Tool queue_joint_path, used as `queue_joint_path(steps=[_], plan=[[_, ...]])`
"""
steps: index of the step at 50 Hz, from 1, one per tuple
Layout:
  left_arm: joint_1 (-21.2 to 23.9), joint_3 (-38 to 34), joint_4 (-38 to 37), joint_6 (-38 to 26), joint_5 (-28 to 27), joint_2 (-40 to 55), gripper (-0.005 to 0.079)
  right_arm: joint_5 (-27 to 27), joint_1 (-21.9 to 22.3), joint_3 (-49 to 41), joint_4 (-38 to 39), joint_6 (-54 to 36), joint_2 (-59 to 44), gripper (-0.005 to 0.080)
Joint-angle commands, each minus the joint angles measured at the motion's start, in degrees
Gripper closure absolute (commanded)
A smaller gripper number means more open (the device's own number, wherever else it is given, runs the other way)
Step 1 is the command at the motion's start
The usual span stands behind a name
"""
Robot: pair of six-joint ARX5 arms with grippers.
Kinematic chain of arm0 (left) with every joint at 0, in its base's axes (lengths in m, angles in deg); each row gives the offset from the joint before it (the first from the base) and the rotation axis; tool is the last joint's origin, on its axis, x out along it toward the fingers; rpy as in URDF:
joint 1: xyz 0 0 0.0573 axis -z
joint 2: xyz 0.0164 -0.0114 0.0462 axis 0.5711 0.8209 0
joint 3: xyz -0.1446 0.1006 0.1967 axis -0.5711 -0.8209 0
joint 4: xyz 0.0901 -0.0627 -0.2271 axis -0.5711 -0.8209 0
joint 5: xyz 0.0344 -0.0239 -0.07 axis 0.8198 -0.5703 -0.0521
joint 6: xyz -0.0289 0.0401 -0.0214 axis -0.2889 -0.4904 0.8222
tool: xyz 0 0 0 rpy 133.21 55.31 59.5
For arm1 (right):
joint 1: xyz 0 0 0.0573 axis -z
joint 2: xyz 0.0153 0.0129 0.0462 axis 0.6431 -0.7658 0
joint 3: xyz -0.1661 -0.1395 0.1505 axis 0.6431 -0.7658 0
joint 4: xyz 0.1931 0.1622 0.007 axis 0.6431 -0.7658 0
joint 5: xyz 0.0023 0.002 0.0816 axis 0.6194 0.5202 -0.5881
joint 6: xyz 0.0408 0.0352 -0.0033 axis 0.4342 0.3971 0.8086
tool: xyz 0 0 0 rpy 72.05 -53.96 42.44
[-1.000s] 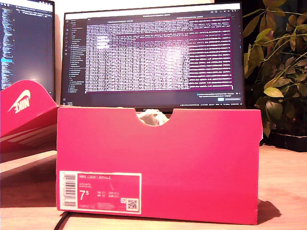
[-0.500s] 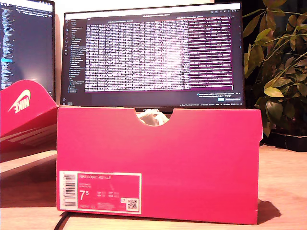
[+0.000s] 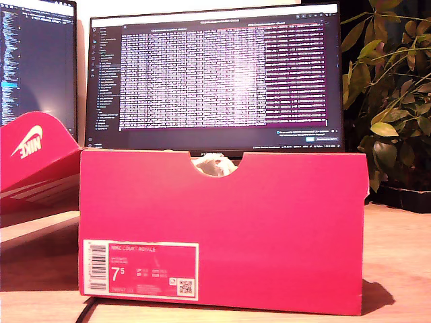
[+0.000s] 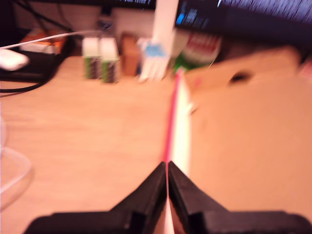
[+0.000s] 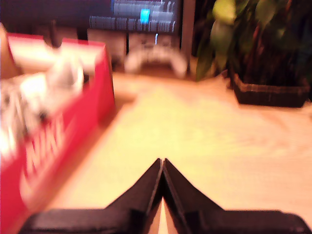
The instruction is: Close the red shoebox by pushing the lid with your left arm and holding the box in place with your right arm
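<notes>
Nothing moved; both arms out of the exterior view; blurred wrist views, jaws seemingly pressed together.

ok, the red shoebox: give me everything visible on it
The red shoebox stands upright on the wooden table, end panel facing the exterior camera. It looks like cardboard, with a semicircular notch in the top edge showing white paper inside. A white size label reads 7.5. It is open: the lid hangs out at the exterior view's left. No end effector touches it.

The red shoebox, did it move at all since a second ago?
No. The red shoebox sits in the same spot under the monitor in the exterior view.
</notes>
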Motion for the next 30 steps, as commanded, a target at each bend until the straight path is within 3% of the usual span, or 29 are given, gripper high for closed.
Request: queue_joint_path(steps=[1,13,21,30], plan=[[-0.1,-1.1,2.2,1.9,-2.2,-0.5,0.0757,-1.0,0.1,-0.3,1.6,5.3,-0.5,0.0764],[-0.1,3.3,2.7,5.7,-4.7,-0.4,0.0761,-5.5,0.1,3.5,5.7,11.9,-0.6,0.0764],[-0.1,6.7,1.7,6.2,-5.4,2.1,0.0761,-5.6,0.1,8.7,0.7,12.3,-2.4,0.0765],[-0.1,11.5,1.0,6.2,-7.5,11.2,0.0761,-6.3,0.1,14.6,-3.9,12.5,-9.4,0.0765]])
